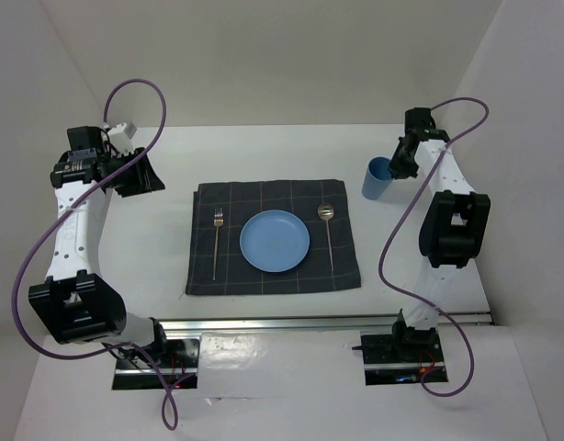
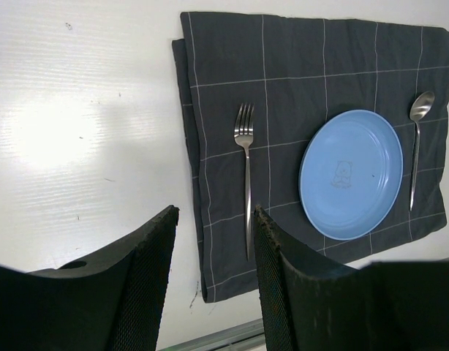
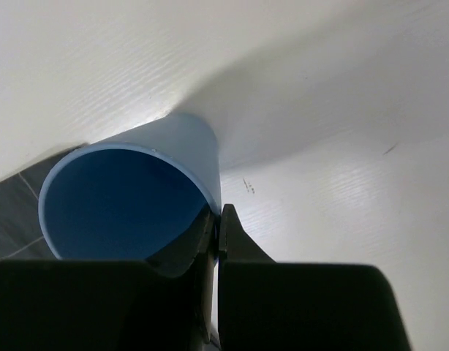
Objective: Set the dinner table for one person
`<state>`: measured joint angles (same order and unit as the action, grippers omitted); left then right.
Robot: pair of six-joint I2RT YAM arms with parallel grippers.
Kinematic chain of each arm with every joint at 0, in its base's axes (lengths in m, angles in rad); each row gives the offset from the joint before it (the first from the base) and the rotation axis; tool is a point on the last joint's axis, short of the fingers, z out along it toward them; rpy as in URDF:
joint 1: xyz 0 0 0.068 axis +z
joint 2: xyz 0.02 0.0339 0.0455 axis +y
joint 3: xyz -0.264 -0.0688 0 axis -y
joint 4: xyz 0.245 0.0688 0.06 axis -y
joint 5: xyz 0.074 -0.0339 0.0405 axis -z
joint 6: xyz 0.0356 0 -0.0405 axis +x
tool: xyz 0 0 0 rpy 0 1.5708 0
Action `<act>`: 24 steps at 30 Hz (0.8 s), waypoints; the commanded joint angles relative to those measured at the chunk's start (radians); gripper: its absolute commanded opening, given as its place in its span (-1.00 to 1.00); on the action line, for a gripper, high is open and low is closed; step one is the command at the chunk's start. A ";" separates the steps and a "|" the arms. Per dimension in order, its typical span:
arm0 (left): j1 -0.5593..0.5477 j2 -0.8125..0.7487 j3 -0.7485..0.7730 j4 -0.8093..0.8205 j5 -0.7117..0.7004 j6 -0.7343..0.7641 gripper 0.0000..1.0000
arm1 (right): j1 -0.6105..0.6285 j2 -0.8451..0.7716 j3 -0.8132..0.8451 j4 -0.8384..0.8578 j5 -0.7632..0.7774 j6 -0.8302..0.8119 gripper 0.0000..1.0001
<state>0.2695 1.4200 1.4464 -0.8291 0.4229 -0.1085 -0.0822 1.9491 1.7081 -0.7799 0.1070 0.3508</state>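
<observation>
1. Now, you're on the drink step: the right gripper [image 3: 216,219] is pinching the wall of the blue cup [image 3: 129,190], one finger inside the rim and one outside.
2. The cup sits just off the far right corner of the checked placemat [image 1: 264,280]. Its base touches the tabletop [image 1: 264,156].
3. The rest looks laid: blue plate [image 1: 275,241] in the middle of the placemat, fork [image 1: 216,241] on its left, spoon [image 1: 328,234] on its right.
4. Your left gripper [image 2: 214,213] hangs spread and empty, well off to the placemat's left.
5. Next, I'd judge, you need the cup upright and resting before letting go, then a straight lift clear of the rim so it doesn't tip.
6. The tabletop is plain matte white, with a silver rail [image 1: 310,322] at the near edge and white walls close around it.
</observation>
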 commanded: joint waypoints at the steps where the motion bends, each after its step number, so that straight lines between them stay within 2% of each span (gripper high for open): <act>1: 0.004 0.003 0.035 -0.001 0.005 0.013 0.07 | -0.007 0.013 0.070 0.007 0.059 -0.018 -1.00; 5: 0.004 0.003 0.035 -0.001 0.005 0.013 0.07 | 0.033 -0.044 0.151 -0.030 0.080 -0.079 -1.00; 9: 0.004 0.003 0.035 -0.001 0.005 0.013 0.07 | 0.187 -0.087 0.202 -0.021 0.114 -0.104 -1.00; 10: 0.004 0.003 0.026 0.008 0.005 0.013 0.07 | 0.212 -0.087 0.211 -0.006 0.064 -0.120 -1.00; 14: 0.004 0.003 0.017 0.008 0.005 0.013 0.07 | 0.291 0.023 0.238 0.004 -0.077 -0.141 -1.00; 18: 0.004 -0.006 0.017 0.008 0.005 0.013 0.07 | 0.334 0.134 0.346 -0.105 -0.069 -0.121 -1.00; 22: 0.004 -0.026 0.006 0.018 0.005 0.013 0.07 | 0.372 0.145 0.369 -0.105 -0.035 -0.110 -1.00; 24: 0.004 -0.026 -0.003 0.018 0.005 0.013 0.07 | 0.381 0.145 0.349 -0.095 -0.079 -0.110 -1.00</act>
<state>0.2695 1.4204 1.4464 -0.8295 0.4225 -0.1078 0.2852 2.1136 2.0232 -0.8577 0.0483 0.2382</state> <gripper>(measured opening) 0.535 0.032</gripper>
